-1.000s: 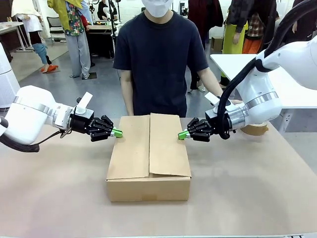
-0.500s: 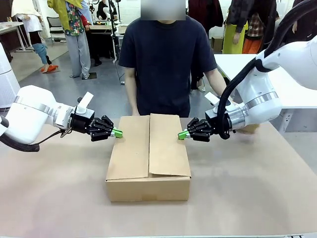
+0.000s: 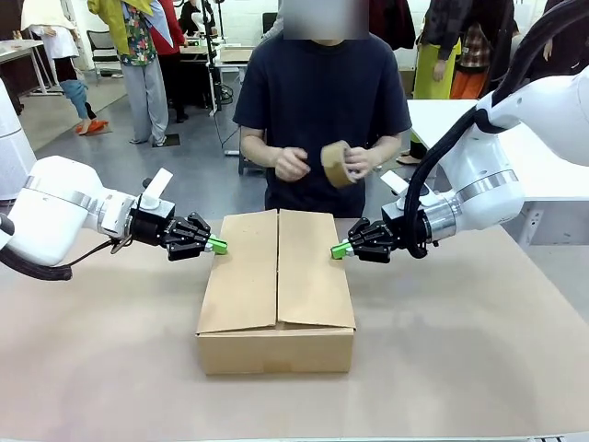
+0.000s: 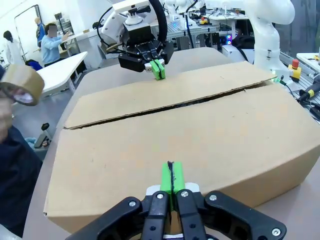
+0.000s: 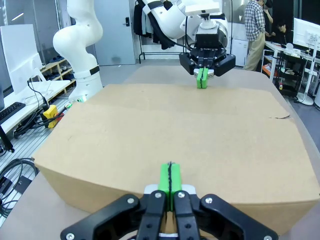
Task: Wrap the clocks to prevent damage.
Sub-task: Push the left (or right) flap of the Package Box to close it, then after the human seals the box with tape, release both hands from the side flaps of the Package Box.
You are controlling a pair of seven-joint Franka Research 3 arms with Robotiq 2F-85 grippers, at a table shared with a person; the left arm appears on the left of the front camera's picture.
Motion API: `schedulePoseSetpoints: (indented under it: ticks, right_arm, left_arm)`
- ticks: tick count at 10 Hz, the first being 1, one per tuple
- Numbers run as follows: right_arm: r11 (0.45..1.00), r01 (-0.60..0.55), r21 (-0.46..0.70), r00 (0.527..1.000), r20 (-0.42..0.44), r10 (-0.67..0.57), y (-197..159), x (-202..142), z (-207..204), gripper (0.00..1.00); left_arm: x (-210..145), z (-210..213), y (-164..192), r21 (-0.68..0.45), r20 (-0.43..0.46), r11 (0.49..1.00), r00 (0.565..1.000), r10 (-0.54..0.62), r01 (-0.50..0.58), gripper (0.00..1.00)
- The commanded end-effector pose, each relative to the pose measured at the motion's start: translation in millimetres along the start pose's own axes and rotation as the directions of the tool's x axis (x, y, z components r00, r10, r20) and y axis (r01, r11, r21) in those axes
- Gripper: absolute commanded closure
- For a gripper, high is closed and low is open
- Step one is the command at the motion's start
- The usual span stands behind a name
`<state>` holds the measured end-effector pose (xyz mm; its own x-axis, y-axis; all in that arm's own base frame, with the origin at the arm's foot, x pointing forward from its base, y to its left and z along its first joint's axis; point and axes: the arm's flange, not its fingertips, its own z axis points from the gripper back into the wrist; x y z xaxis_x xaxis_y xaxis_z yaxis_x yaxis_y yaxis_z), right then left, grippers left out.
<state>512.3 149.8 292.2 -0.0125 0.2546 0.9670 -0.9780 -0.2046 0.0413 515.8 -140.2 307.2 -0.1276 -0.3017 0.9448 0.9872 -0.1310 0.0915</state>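
Left gripper [image 3: 218,246]: jaws together, green pads pinched on nothing, tips at the left top edge of the closed brown cardboard carton [image 3: 276,285]. The right gripper [image 3: 339,250] mirrors it at the opposite edge, so the carton sits between the two on the tan paper-covered surface [image 3: 460,359]. Can't tell if the tips touch the flaps, nor where the clocks are with the flaps shut. Beyond and above the gap between the jaws, a person's hand [image 3: 359,163] holds a roll of brown tape [image 3: 335,164], other hand [image 3: 293,164] just beside it.
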Motion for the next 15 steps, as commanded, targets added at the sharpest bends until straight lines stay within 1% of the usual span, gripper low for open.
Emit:
schedulePoseSetpoints:
  ticks: [1, 15]
  right_arm:
    - [1.000, 0.007, -0.007, 1.000, -0.010, -0.007, -0.4, -4.6, -2.6, 0.99]
    - [1.000, 0.007, -0.007, 1.000, -0.010, -0.007, -0.4, -4.6, -2.6, 0.99]
  left_arm:
    - [-3.6, -2.5, -0.5, 0.006, 0.002, 1.000, 1.000, -0.001, 0.001, 0.99]
    - [-3.6, -2.5, -0.5, 0.006, 0.002, 1.000, 1.000, -0.001, 0.001, 0.99]
